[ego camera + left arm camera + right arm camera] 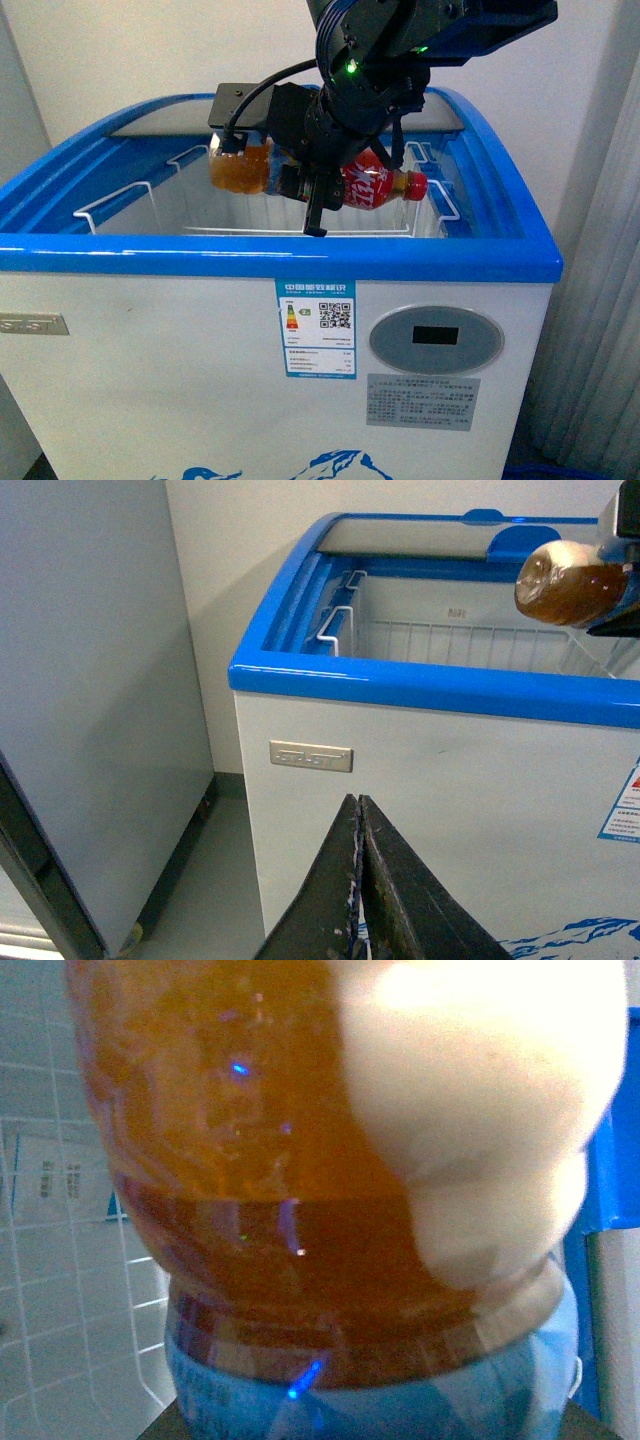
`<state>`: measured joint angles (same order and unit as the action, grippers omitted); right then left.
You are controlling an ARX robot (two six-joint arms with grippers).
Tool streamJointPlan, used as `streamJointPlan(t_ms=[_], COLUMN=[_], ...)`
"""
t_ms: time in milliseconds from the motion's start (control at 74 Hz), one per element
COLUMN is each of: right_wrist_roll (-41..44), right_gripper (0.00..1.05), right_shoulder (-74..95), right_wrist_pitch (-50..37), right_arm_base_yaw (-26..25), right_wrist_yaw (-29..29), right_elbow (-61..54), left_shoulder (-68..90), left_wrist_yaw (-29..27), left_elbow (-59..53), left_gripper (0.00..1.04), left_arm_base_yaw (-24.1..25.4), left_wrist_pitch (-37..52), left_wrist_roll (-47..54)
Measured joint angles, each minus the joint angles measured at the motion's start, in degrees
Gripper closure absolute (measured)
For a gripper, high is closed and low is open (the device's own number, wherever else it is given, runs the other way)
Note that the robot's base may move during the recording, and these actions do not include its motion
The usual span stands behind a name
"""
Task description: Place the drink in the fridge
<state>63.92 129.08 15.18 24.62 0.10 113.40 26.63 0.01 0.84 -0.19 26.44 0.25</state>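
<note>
The fridge [300, 262] is a white chest freezer with a blue rim, its glass lid slid back and a white wire basket [130, 195] inside. My right gripper [318, 185] is shut on the drink bottle [240, 168], holding it on its side over the open top: amber liquid at the left, red label and red cap at the right. The bottle fills the right wrist view [300, 1190]. Its amber end shows in the left wrist view [570, 580]. My left gripper [358, 810] is shut and empty, low in front of the fridge's white wall [420, 780].
A taller plain grey-white cabinet [90, 700] stands left of the fridge with a narrow floor gap between them. The basket's wire floor [60, 1300] lies below the bottle. A control panel [435, 340] and label sit on the fridge front.
</note>
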Motion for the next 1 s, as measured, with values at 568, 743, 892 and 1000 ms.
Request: streamJointPlan(t_ms=[568, 743, 892, 1000], right_wrist_roll=[-1.0, -12.8, -28.2, -40.3], right_gripper=[0.07, 0.08, 0.08, 0.08], right_shoulder=[1.6, -5.8, -19.6, -31.9], right_wrist_pitch=[-2.8, -4.9, -9.6, -8.9], right_arm_base_yaw=[-1.3, -2.8, -5.9, -8.4], right_wrist_yaw=[-2.3, -4.0, -2.7, -1.4], right_elbow=[2.0, 3.5, -7.8, -19.6], left_shoulder=[-13.1, -17.4, -26.0, -26.3], left_wrist_yaw=[0.0, 0.0, 0.0, 0.0], left_elbow=[0.0, 0.0, 0.0, 0.0], left_gripper=[1.02, 1.02, 1.02, 1.02], left_arm_base_yaw=[0.0, 0.0, 0.0, 0.0], left_wrist_pitch=[-12.9, -17.2, -26.1, -26.3], left_wrist_roll=[0.0, 0.0, 0.0, 0.0])
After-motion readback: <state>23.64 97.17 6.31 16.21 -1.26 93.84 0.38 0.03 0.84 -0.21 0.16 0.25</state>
